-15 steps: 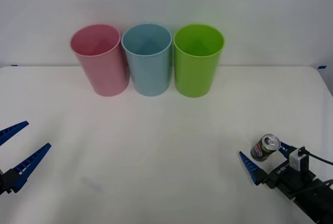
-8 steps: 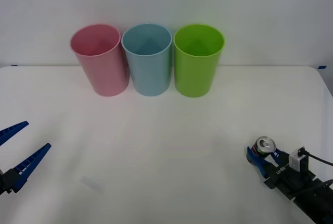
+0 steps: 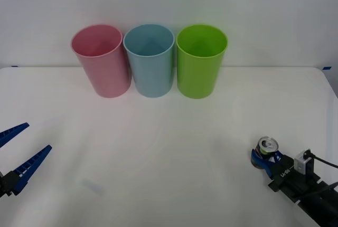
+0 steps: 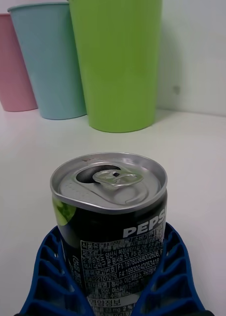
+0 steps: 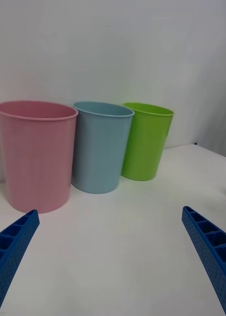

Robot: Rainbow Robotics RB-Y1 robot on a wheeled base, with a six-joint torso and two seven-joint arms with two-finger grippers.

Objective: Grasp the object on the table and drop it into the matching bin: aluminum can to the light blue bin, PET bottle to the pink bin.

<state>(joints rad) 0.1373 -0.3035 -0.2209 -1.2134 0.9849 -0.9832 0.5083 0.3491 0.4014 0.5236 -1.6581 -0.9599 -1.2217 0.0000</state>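
Blue ribbed fingers of the right claw are clenched around the small dark grey aluminium can with a shiny silver lid, which stands upright at the near right of the wide white matte tabletop. Well apart from it, along the far edge, a tall pink plastic bin, a tall light blue plastic bin and a tall lime green plastic bin stand side by side, their visible interiors holding nothing. At the near left, the left claw hangs released, its fingers spread wide.
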